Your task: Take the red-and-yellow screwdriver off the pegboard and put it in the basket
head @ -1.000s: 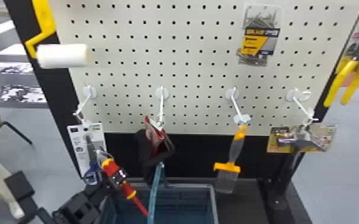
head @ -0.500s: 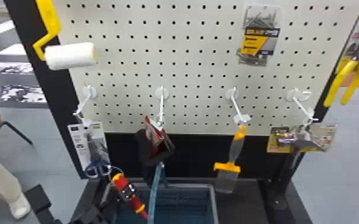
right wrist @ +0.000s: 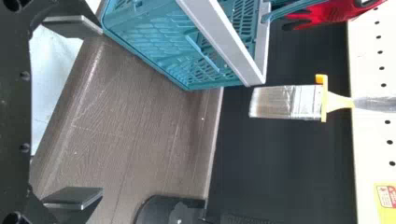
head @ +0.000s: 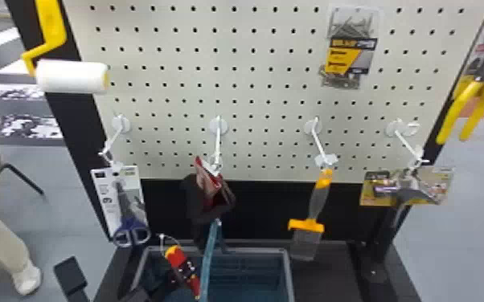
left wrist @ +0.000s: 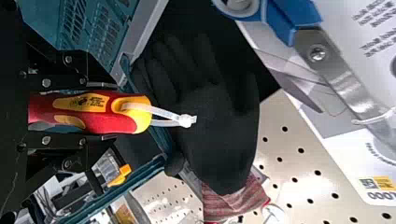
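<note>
Screwdriver (head view): the red-and-yellow screwdriver (head: 183,267) is off the pegboard (head: 253,90), slanting over the left part of the basket (head: 288,277), beside its upright teal handle (head: 210,257).
Snag risk (head view): if I swing sideways, the shaft could catch that handle; if I let go too near the rim, it could tip outside.
Packs (head view): a clear pack (head: 349,60) holds screws; a card (head: 110,209) carries scissors (head: 132,233).
Left gripper (left wrist view): my left gripper (left wrist: 116,112) is clamped on the screwdriver's handle, with a white tie (left wrist: 163,112) looped through its end.
Tie risk (left wrist view): it points at the black glove (left wrist: 215,121); I'd judge the loop could hook a finger of it if I drift that way.
Basket (right wrist view): teal lattice walls, grey rim, standing on the dark wood-grained base (right wrist: 126,140).
Right gripper (right wrist view): my right gripper (right wrist: 102,112) waits near the basket, fingers wide apart, nothing between them.
Next: I'd line up inside the rim, lower, then release.
</note>
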